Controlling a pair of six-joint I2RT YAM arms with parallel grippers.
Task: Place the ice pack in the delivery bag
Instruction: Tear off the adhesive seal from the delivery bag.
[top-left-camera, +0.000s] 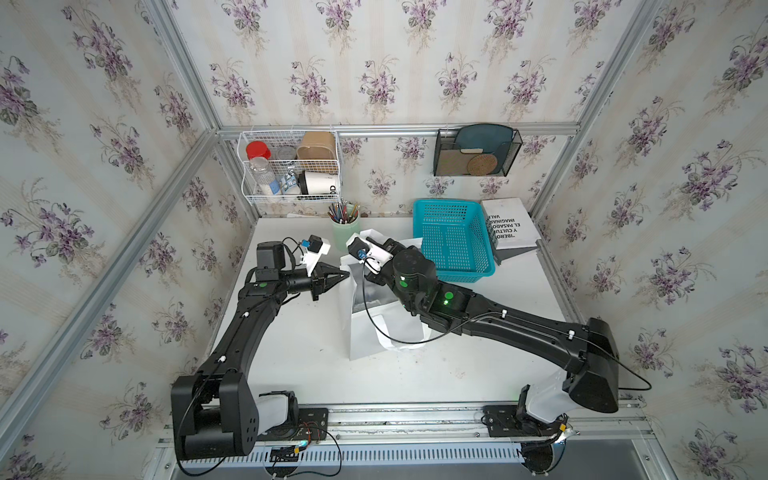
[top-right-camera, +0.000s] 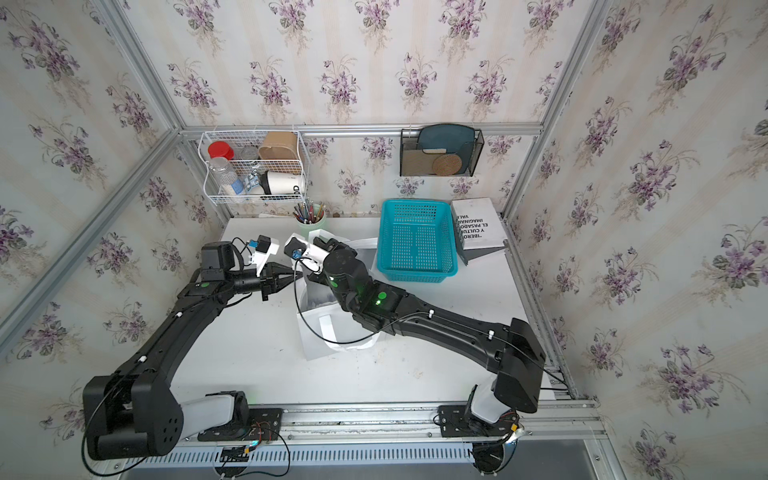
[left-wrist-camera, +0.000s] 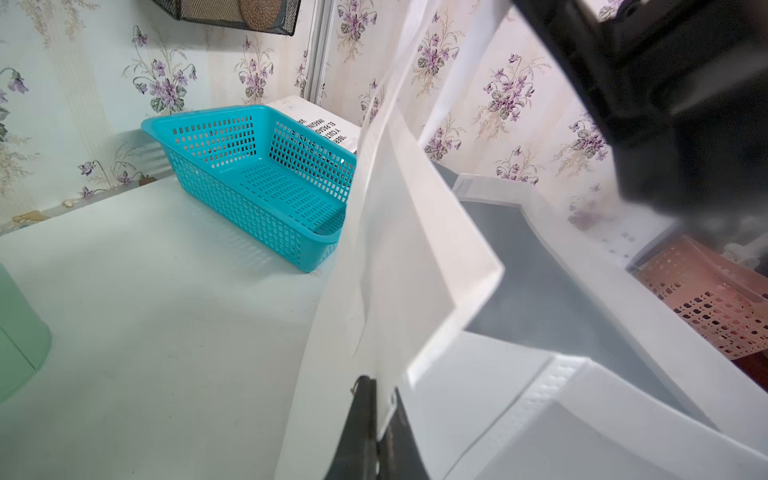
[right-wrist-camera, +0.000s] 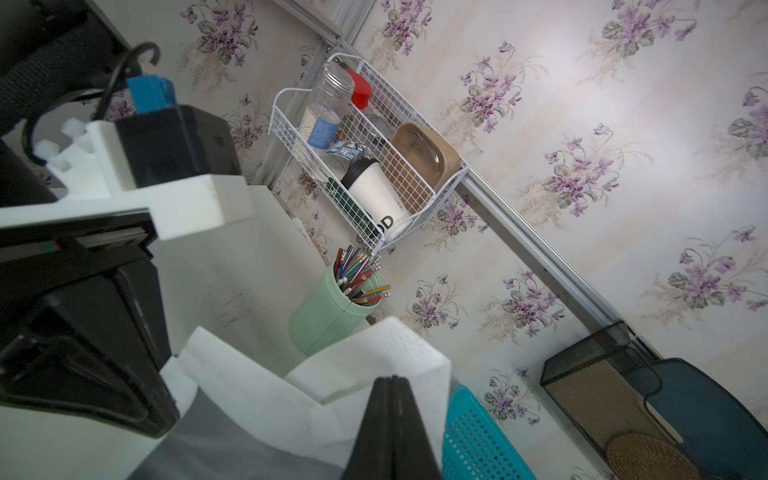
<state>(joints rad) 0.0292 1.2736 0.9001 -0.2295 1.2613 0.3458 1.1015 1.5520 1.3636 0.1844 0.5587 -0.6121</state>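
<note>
The delivery bag (top-left-camera: 374, 332) is white with a silver lining and stands mid-table, mouth facing up, in both top views (top-right-camera: 320, 336). My left gripper (top-left-camera: 347, 274) reaches it from the left and is shut on the bag's near wall (left-wrist-camera: 399, 232), with the white sheet pinched between its tips (left-wrist-camera: 380, 384). My right gripper (right-wrist-camera: 392, 378) is over the bag's far end, its jaws pressed together on the raised white handle (right-wrist-camera: 374, 353). The grey lining (left-wrist-camera: 519, 270) shows inside the mouth. The ice pack is out of view in every frame.
A blue mesh basket (top-left-camera: 453, 241) sits close behind the bag on the right, with nothing in it, and a white book (top-left-camera: 511, 224) lies beside it. A green pencil cup (top-left-camera: 345, 226) stands behind the bag. A wire rack (top-left-camera: 291, 166) and a black mesh holder (top-left-camera: 476, 151) hang on the back wall.
</note>
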